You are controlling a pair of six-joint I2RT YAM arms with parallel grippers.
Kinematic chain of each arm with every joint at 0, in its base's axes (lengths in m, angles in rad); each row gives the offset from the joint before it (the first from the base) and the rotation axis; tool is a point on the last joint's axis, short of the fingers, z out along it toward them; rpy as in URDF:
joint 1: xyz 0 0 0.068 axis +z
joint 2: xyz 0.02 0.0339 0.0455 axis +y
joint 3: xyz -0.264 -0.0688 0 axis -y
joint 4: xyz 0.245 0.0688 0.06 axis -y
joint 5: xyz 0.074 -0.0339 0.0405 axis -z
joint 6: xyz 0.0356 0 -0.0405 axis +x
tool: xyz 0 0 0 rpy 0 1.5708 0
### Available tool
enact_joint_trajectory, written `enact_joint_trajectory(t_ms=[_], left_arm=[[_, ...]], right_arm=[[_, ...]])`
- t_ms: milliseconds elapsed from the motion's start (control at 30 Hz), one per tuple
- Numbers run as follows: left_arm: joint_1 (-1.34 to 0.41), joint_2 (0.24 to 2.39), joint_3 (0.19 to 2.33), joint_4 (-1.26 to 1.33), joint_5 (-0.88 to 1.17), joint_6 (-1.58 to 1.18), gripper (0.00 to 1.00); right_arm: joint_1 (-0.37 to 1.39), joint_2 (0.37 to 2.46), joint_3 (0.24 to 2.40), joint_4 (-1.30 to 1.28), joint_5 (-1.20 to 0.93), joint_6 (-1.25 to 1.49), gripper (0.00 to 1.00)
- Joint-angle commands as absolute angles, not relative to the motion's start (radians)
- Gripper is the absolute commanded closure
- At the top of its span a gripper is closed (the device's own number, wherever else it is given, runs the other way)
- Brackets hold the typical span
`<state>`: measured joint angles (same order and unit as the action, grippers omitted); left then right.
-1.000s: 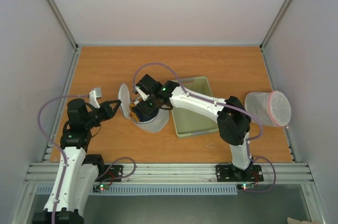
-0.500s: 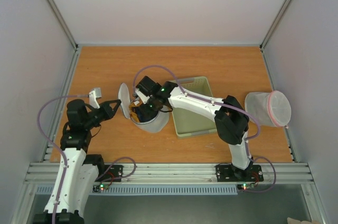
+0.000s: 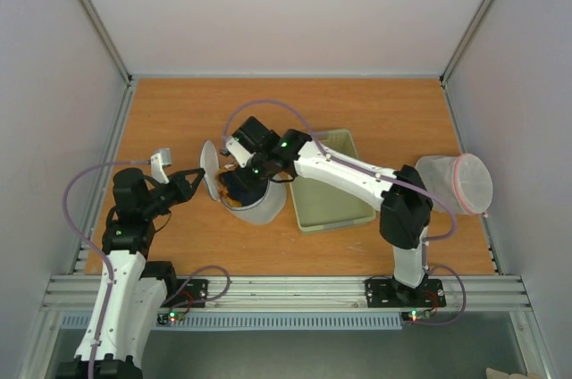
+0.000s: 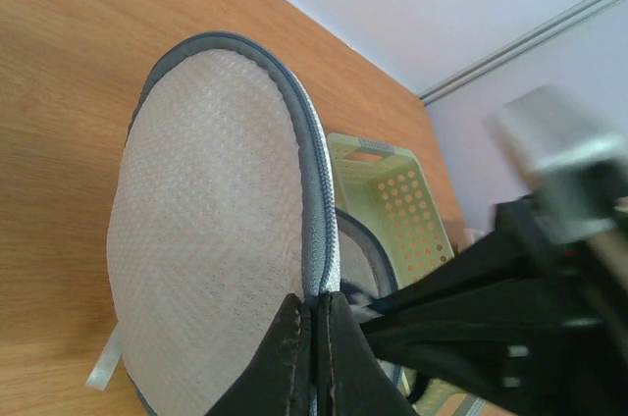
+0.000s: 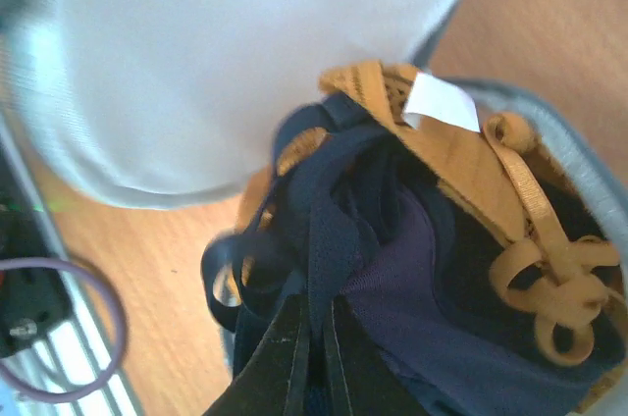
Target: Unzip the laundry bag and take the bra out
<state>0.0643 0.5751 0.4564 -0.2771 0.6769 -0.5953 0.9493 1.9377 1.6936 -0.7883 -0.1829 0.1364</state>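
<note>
The laundry bag (image 3: 259, 207) lies unzipped left of the tray, its mesh lid flap (image 3: 210, 167) standing up. My left gripper (image 3: 204, 179) is shut on the flap's grey zip band (image 4: 312, 181), and its tips (image 4: 316, 313) pinch the rim. The bra (image 5: 442, 269) sits bunched in the bag's open mouth, with mustard straps (image 5: 535, 239), dark navy fabric and a white label (image 5: 440, 102). My right gripper (image 3: 239, 181) reaches into the opening. Its jaws (image 5: 314, 323) are shut on a navy band of the bra.
A pale green plastic tray (image 3: 332, 221) sits right of the bag, and the right arm crosses over it. A translucent round bag with a pink rim (image 3: 456, 184) lies at the far right. Enclosure walls stand on three sides.
My right gripper has gone from open to shut on the bra's navy fabric inside the bag, and its arm shifted slightly. The left arm and the flap have not moved.
</note>
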Motion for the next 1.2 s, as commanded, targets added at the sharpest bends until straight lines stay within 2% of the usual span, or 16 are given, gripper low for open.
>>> enact_joint_trajectory(t_ms=[0, 233, 433, 700, 967, 1167], left_arm=[[0.07, 0.562, 0.445, -0.217, 0.688, -0.586, 0.99], [0.07, 0.561, 0.444, -0.219, 0.686, -0.583, 0.99], [0.07, 0.56, 0.444, -0.219, 0.684, -0.582, 0.99], [0.071, 0.552, 0.459, -0.199, 0.704, -0.583, 0.99], [0.071, 0.56, 0.615, -0.261, 0.765, -0.542, 0.99], [0.069, 0.547, 0.645, -0.329, 0.832, -0.553, 0.99]], right_arm=[[0.922, 1.803, 1.756, -0.748, -0.28, 0.1, 0.99], [0.875, 1.696, 1.81, -0.659, -0.416, 0.093, 0.99], [0.85, 1.678, 1.837, -0.678, -0.38, 0.082, 0.99], [0.833, 1.662, 1.686, -0.45, -0.476, 0.082, 0.99], [0.841, 1.728, 1.55, -0.4, -0.428, 0.143, 0.99], [0.843, 1.751, 1.449, -0.468, -0.271, 0.157, 0.95]])
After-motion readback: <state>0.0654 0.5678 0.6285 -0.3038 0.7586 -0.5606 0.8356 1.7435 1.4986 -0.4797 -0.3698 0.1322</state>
